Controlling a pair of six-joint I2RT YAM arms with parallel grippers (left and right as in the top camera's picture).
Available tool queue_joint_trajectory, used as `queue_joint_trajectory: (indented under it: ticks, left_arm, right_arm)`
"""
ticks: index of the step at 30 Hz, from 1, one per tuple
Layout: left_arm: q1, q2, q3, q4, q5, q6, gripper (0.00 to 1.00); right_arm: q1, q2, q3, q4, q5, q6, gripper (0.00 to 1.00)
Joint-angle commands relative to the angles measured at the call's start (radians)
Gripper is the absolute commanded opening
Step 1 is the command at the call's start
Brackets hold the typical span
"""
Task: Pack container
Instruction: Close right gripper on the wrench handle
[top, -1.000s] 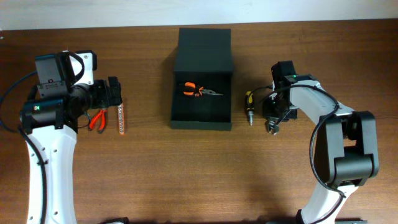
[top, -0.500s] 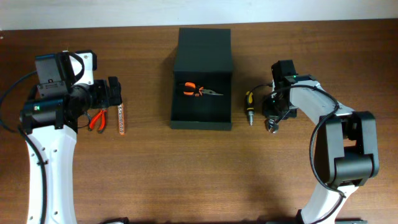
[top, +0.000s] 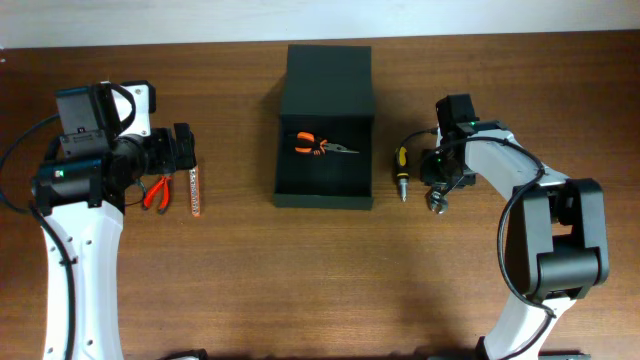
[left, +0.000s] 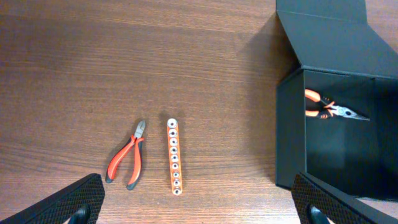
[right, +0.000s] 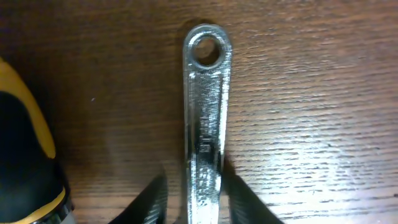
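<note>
The container (top: 330, 182) is a dark box standing open at the table's middle, its lid (top: 328, 80) laid back. Orange pliers (top: 318, 147) lie inside it. The box also shows in the left wrist view (left: 348, 155). My right gripper (top: 441, 185) is to the right of the box, its fingers (right: 194, 186) partly open on both sides of a silver wrench (right: 205, 106) that lies on the table. My left gripper (top: 183, 150) is wide open and empty (left: 199, 208), above the table left of the box.
A yellow-and-black screwdriver (top: 400, 170) lies between the box and the wrench, and shows in the right wrist view (right: 25, 155). Red-handled pliers (left: 127, 162) and an orange socket strip (left: 174, 157) lie side by side under my left gripper.
My right gripper has shifted very slightly over the wrench. The left arm and the objects have not moved.
</note>
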Motion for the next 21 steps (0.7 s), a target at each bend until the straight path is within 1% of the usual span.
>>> queue_joint_trajectory:
  ticks: [1, 9, 11, 13, 21]
  left_arm:
    - [0.005, 0.005, 0.022, 0.003, -0.008, 0.020, 0.99]
    - [0.005, 0.005, 0.022, 0.003, -0.008, 0.020, 0.99]
    - [0.005, 0.005, 0.022, 0.003, -0.008, 0.020, 0.99]
    - [0.005, 0.005, 0.022, 0.003, -0.008, 0.020, 0.99]
    - [0.005, 0.005, 0.022, 0.003, -0.008, 0.020, 0.99]
  right_arm:
    - [0.004, 0.018, -0.025, -0.014, 0.003, -0.003, 0.21]
    - [0.004, 0.018, -0.027, -0.047, 0.003, -0.002, 0.20]
    - [0.004, 0.018, -0.027, -0.059, 0.003, -0.002, 0.15]
    - [0.004, 0.018, -0.027, -0.066, 0.003, -0.002, 0.12]
    - [0.004, 0.018, -0.027, -0.057, 0.003, 0.002, 0.11]
